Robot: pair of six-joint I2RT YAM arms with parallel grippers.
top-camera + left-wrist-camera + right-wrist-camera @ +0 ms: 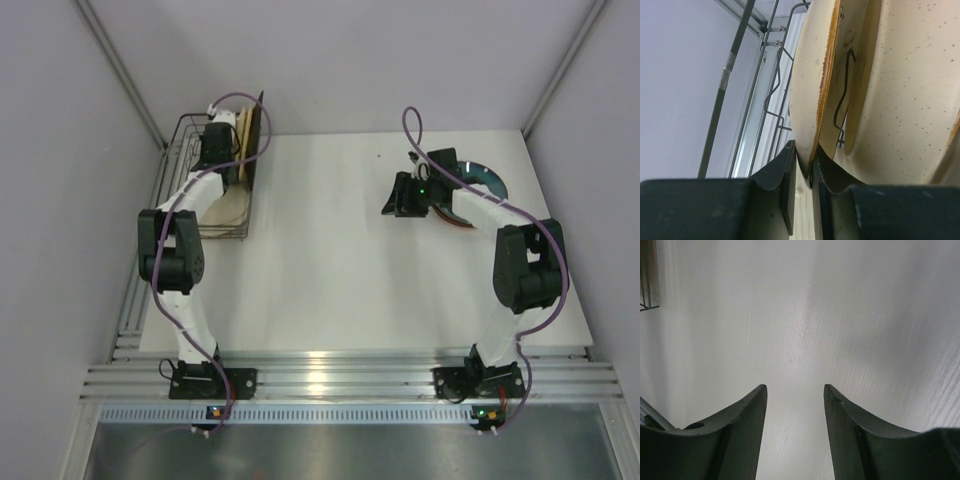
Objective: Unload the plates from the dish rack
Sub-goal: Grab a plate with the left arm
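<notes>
I see the left gripper (pixel 804 156) pinched on the rim of a cream plate (pixel 812 90) with a brown-orange edge, one jaw on each face. That plate stands upright in the dish rack (pixel 182 140) at the far left corner of the worktop (pixel 320 280), just beside a speckled plate (pixel 910 100) in the next slot. My right gripper (pixel 795 390) hangs about half spread over bare worktop, holding nothing. A teal plate (pixel 485 180) lies near the far right edge.
</notes>
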